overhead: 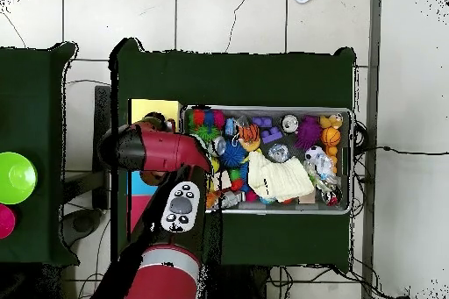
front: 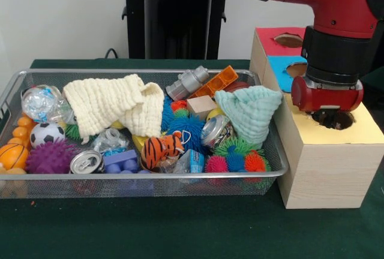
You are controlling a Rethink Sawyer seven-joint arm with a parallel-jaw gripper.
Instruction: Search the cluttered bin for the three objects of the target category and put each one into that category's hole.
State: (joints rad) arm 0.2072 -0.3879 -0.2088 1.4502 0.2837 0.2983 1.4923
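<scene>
My gripper [front: 331, 115] hangs at the end of the red arm [front: 329, 94], lowered onto the round hole in the yellow section [front: 360, 128] of the wooden box. Its tip is lost in the dark hole, and I see nothing held. The box also has a blue section [front: 287, 67] and a red section [front: 276, 36], each with a hole. The wire bin [front: 138, 177] beside the box holds mixed clutter. In the overhead view the arm [overhead: 149, 148] covers the box next to the bin [overhead: 267, 109].
In the bin lie a cream cloth [front: 114, 106], a mint cloth [front: 249, 112], a tiger plush [front: 161, 149], a soccer ball [front: 47, 133], a purple spiky ball [front: 49, 158], two cans [front: 86, 162], blue blocks [front: 120, 160] and an orange block [front: 215, 82].
</scene>
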